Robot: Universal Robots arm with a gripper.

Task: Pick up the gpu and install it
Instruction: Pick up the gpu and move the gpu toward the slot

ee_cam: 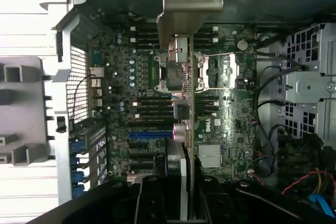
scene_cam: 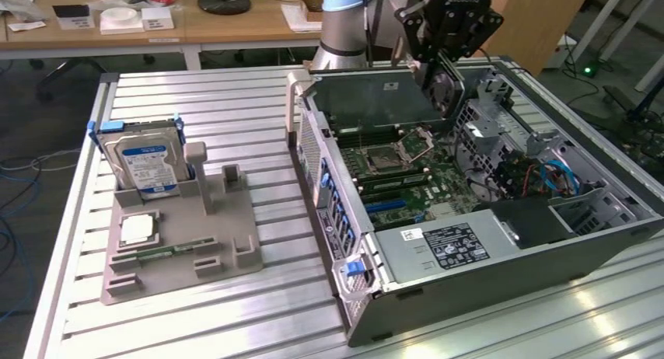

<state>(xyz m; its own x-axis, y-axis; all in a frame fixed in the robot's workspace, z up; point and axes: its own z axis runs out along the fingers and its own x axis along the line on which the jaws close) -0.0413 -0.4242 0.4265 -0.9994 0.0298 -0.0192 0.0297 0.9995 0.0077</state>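
Gripper (scene_cam: 444,67) sits above the far end of the open computer case (scene_cam: 498,293), jaws closed on one end of the gpu (scene_cam: 374,91). The card is off the table and inside the outline of the case, standing on edge with its broad dark face toward the camera in the exterior view. From the gripper it runs along above the motherboard (scene_cam: 415,188) toward the case's far long wall in the exterior view, where its pale metal bracket (scene_cam: 298,87) ends. Wrist view: both black fingers (ee_cam: 152,203) flank the card, which shows edge-on as a thin line crossing the board, passing beside the processor socket (ee_cam: 220,72) and the rows of memory slots, with the bracket at its far end. Cannot tell whether the card's lower edge touches the board or a slot. Outside the case, on the slatted metal table (scene_cam: 207,95) toward the exterior view's left, well apart from the case, stands a grey holder (scene_cam: 197,227). It carries a silver hard drive (scene_cam: 148,161) upright at its far end and a green memory stick (scene_cam: 166,252) lying flat nearer the front.
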